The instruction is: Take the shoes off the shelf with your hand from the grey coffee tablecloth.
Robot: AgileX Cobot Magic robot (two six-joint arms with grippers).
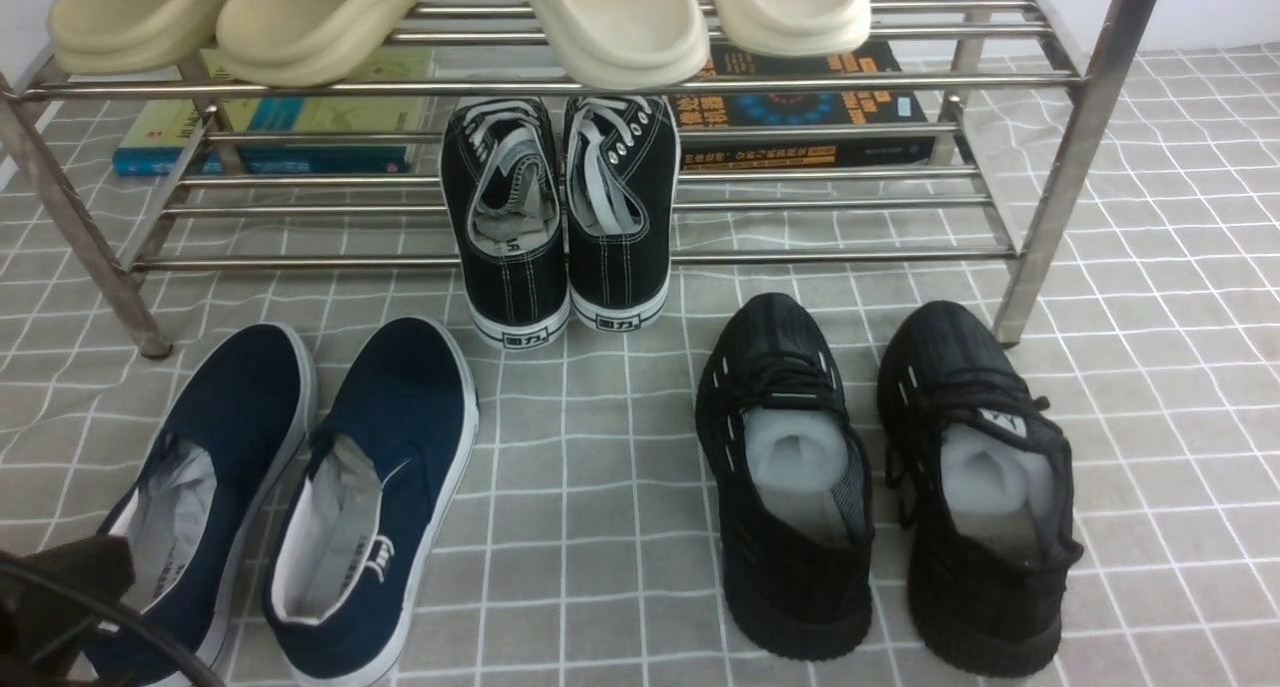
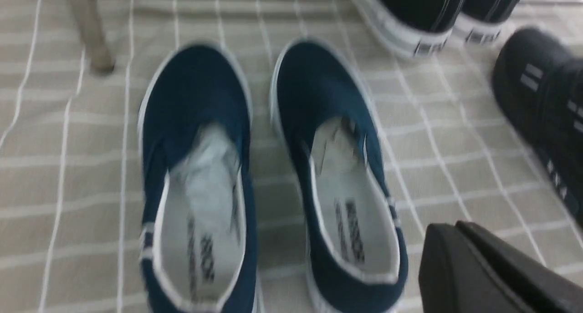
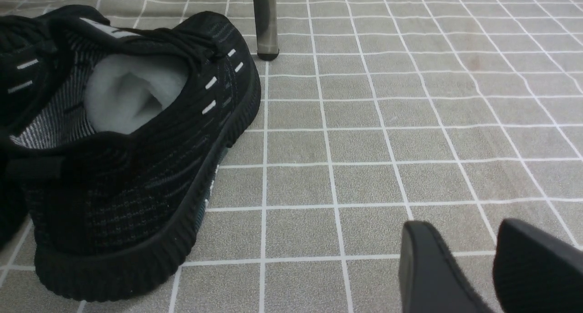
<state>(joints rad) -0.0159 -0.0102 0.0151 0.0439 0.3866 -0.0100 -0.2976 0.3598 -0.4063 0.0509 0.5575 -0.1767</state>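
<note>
The navy-blue shoes point(image 1: 400, 417) lie side by side on the grey coffee tablecloth point(image 1: 600, 487), toes toward the steel shelf point(image 1: 560, 85), just in front of its left leg. In the left wrist view the shoes point(image 2: 319, 89) show white lining and paper stuffing. My left gripper point(image 2: 455, 226) is shut and empty, hovering near the heels of the shoes. Its black body point(image 1: 70, 577) overlaps the left-hand shoe's heel in the front view. My right gripper point(image 3: 460, 231) is open over bare cloth, to the right of a black trainer point(image 3: 136, 144).
Black lace-up sneakers point(image 1: 560, 217) rest on the shelf's lower tier, heels hanging over the front. Two black knit trainers point(image 1: 780, 467) stand on the cloth at right. Beige slippers point(image 1: 300, 17) sit on the top tier. Books point(image 1: 800, 97) lie behind. A shelf leg point(image 3: 265, 21) stands nearby.
</note>
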